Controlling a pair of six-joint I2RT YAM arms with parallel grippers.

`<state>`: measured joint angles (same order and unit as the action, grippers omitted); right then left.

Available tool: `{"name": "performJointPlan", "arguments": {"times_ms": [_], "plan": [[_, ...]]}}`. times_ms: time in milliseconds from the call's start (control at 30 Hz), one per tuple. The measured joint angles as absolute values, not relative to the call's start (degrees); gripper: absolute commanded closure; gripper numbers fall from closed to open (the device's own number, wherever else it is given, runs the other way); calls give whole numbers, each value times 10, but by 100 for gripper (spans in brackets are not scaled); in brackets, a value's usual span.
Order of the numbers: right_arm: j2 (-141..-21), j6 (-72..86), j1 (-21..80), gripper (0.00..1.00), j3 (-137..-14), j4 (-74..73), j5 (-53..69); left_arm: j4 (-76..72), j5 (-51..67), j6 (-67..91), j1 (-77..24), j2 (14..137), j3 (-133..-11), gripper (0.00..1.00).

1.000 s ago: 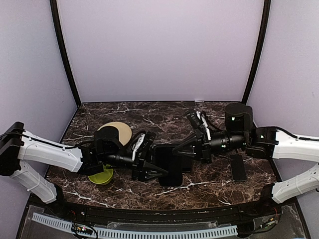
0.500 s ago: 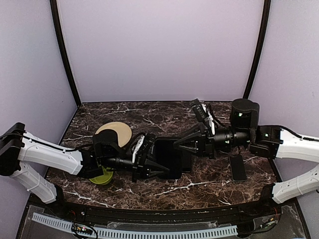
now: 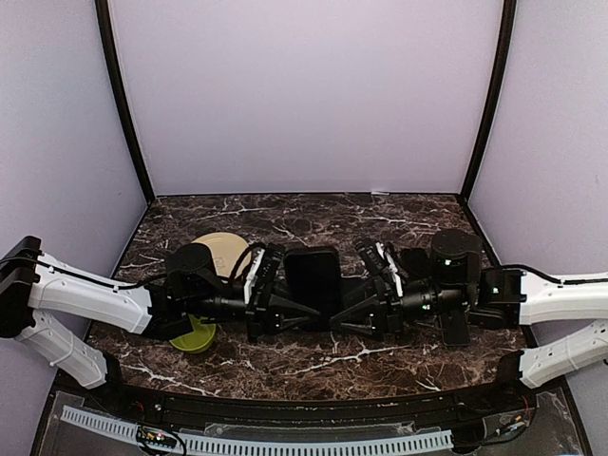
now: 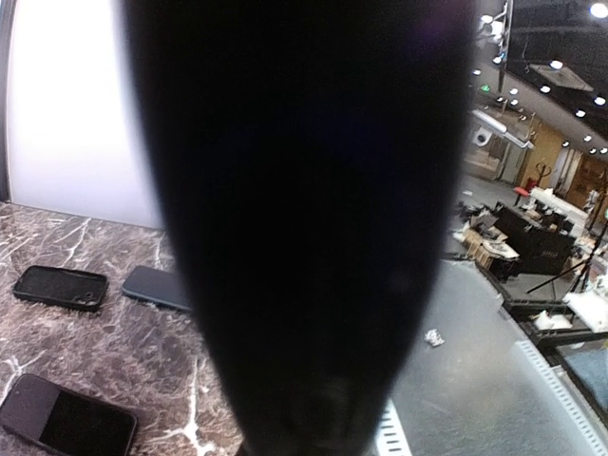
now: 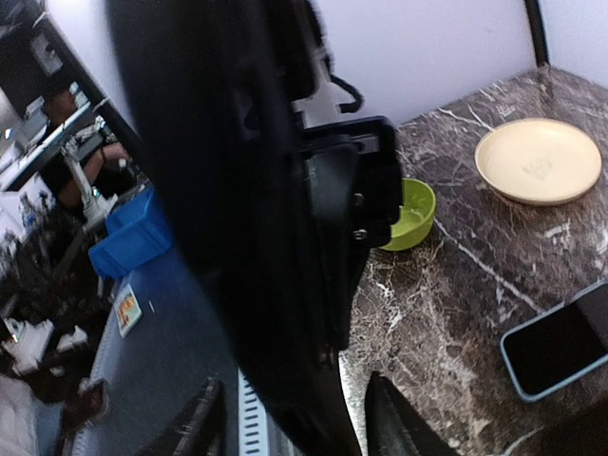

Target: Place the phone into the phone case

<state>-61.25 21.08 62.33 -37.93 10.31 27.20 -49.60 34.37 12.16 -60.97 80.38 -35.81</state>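
A black phone-sized slab [image 3: 313, 275] stands on edge above the table's middle, between the two arms. Whether it is the phone, the phone case or both together I cannot tell. My left gripper [image 3: 285, 309] is shut on its lower left edge; in the left wrist view the slab [image 4: 304, 218] hides the fingers. My right gripper [image 3: 344, 318] is open at the lower right edge. In the right wrist view its fingers [image 5: 204, 423] stand wide on both sides of the slab [image 5: 218, 190], with gaps.
A beige plate [image 3: 220, 249] sits behind my left arm, and a green bowl [image 3: 195, 334] partly under it. A dark phone [image 3: 454, 328] lies under my right arm. The left wrist view shows a black case [image 4: 59, 285], a grey-blue phone [image 4: 157, 288] and a dark phone [image 4: 66, 427] lying flat.
The slab turned from tilted in the air to standing on edge, further back. My left gripper closed on it, and my right gripper opened and dropped lower.
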Motion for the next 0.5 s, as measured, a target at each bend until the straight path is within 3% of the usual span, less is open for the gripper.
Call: {"name": "performJointPlan", "arguments": {"times_ms": [100,200,300,367,467,500], "plan": [[-624,208,630,98,-379,119,272,-508,351,139,-609,804,-358,100],[-632,179,630,100,-379,125,272,-500,362,182,-603,804,-358,100],[-634,175,627,100,-384,121,272,-500,366,195,-601,804,-359,59],[-633,190,624,100,-389,114,274,-502,367,182,-601,804,-361,48],[-624,211,617,100,-390,107,274,-501,371,159,-603,804,-365,51],[-620,216,616,100,-391,107,274,-499,372,152,-604,804,-365,60]]}}
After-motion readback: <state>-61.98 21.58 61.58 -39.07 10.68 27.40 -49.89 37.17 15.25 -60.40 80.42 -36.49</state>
